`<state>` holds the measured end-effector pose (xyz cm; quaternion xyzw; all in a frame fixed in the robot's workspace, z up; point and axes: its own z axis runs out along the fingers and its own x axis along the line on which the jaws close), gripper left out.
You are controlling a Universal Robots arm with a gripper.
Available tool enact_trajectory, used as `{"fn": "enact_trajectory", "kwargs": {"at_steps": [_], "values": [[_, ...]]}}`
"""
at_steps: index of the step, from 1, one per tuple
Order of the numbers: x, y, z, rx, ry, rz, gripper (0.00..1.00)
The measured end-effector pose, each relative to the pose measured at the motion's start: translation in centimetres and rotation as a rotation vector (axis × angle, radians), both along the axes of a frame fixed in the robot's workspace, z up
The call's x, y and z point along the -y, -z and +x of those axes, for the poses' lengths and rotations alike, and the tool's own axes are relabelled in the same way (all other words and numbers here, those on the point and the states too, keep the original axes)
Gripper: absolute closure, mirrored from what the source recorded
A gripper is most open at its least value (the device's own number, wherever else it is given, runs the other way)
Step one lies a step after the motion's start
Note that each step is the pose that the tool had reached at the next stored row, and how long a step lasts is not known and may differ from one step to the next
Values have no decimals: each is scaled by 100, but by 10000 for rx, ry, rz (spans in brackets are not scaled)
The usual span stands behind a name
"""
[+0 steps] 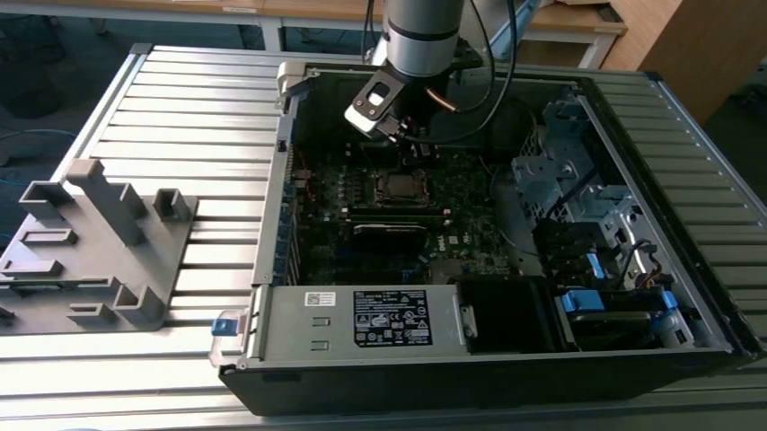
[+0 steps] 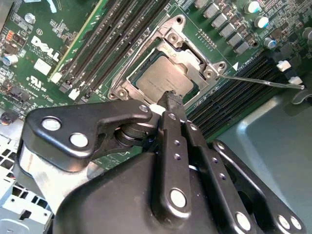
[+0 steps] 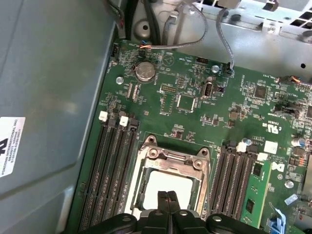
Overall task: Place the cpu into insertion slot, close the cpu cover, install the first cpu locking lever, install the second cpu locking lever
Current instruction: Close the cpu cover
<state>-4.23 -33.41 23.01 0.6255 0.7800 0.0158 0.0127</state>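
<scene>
Black linkage gripper (image 2: 170, 99), my tips pressed together, over grey-bronze square cpu (image 2: 163, 80), ctr of exterior view; risk: sideways slip could scratch it.

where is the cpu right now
In the second wrist view the cpu sits inside the cpu cover window, between the memory slots, just ahead of the gripper.
</scene>
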Motion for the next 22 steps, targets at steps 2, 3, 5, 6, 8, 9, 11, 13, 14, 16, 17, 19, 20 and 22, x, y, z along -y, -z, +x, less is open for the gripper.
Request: {"fn": "enact_trajectory", "kwargs": {"at_steps": [2,3,5,6,8,9,11,13,14,16,17,19,20,22], "values": [[0,1,0,1,-4,1,89],[0,1,0,1,-5,1,89],[0,1,0,0,-34,1,89],[0,1,0,0,-121,1,89],[0,2,0,2,-440,3,89],[0,2,0,1,-620,2,89],[0,4,0,1,-991,1,89],[0,5,0,1,-1349,1,89],[0,5,0,1,-1530,1,89],[0,5,0,1,-1800,0,89],[0,5,0,1,-1805,1,89],[0,6,0,1,-1808,1,89],[0,5,0,0,-1809,1,89],[0,5,0,1,-1810,1,89]]}}
